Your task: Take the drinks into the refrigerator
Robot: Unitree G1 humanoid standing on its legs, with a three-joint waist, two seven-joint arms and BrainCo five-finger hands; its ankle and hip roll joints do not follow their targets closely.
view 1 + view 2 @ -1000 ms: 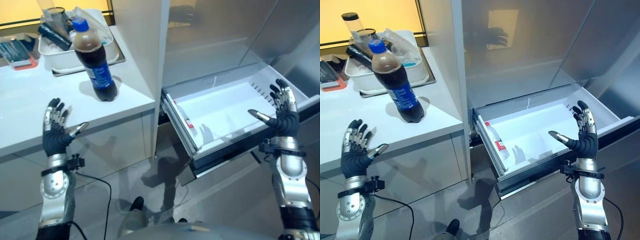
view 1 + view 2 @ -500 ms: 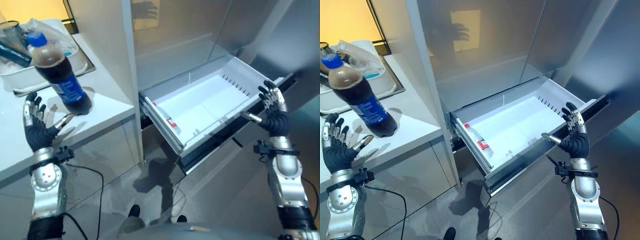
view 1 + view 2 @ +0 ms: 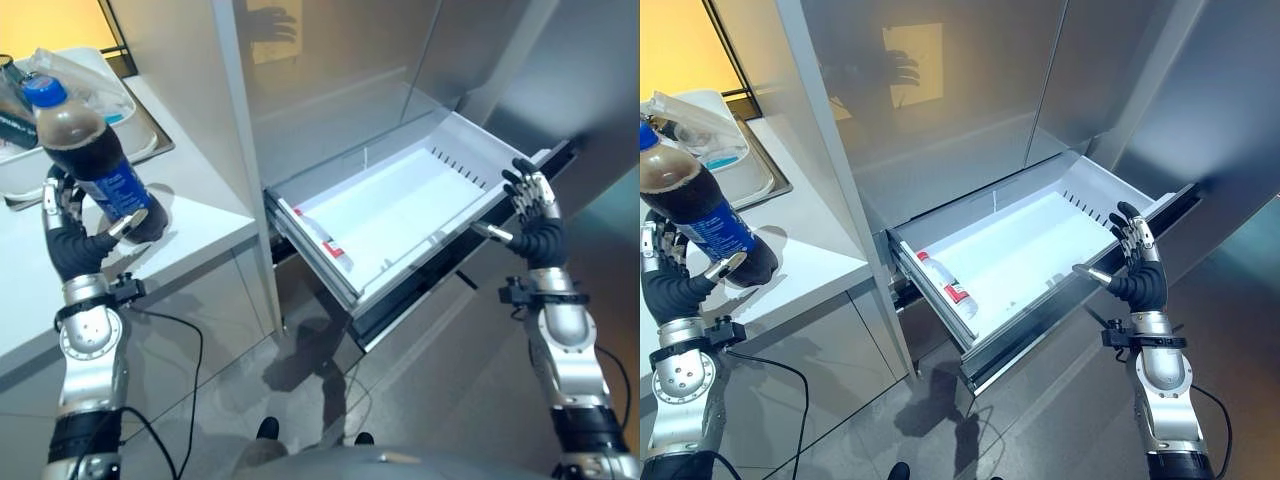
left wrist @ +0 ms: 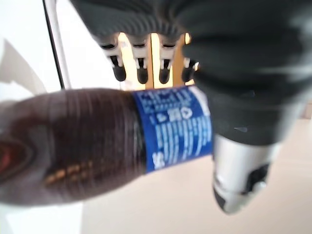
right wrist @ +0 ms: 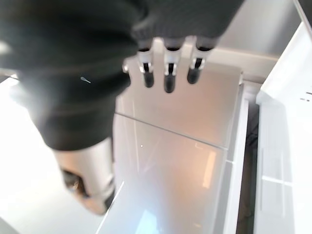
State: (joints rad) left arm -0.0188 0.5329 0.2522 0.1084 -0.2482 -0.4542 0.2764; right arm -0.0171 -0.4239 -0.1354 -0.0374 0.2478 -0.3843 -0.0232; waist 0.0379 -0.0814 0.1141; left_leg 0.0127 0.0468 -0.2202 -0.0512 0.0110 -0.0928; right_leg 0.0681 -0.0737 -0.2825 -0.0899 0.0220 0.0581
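A cola bottle [image 3: 95, 165] with a blue cap and blue label stands upright near the edge of the white counter [image 3: 205, 205]. My left hand [image 3: 72, 250] is at its base, straight fingers [image 4: 141, 68] behind the bottle [image 4: 97, 141] and the thumb in front; the hand is open. The fridge's white drawer [image 3: 1030, 250] is pulled out, and a small clear bottle with a red label [image 3: 948, 288] lies along its left side. My right hand [image 3: 538, 232] is held open beside the drawer's front right corner, touching nothing.
At the counter's back left a white tub [image 3: 110, 95] holds a plastic bag and other items. Tall grey fridge doors [image 3: 330, 80] rise above the drawer. The drawer juts out over the grey floor [image 3: 300, 400] between my arms.
The camera has swung right. My left hand has moved up to the cola bottle, which now stands between its thumb and fingers. The right hand stays open by the drawer.
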